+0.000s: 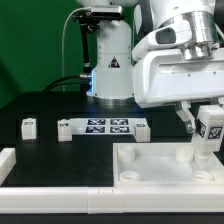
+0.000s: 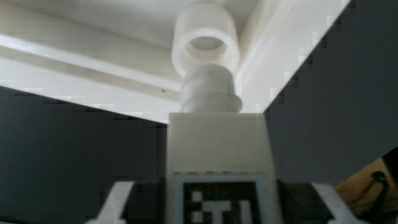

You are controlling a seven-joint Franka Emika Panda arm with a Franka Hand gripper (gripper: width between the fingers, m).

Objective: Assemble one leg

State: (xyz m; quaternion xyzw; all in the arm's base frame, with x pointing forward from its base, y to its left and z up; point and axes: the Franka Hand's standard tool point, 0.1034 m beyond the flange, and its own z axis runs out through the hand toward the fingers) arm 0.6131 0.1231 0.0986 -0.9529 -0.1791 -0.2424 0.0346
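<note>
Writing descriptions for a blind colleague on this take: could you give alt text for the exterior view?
The robot's hand holds a tagged white leg upright over a corner socket of the white panel, at the exterior view's right. Behind, on the black table, lie the marker board and three small tagged blocks.

Dark worktop [image 1: 45, 146] carries the marker board [image 1: 102, 127], three loose legs near it, and the white panel [image 1: 150, 172] up front.
</note>
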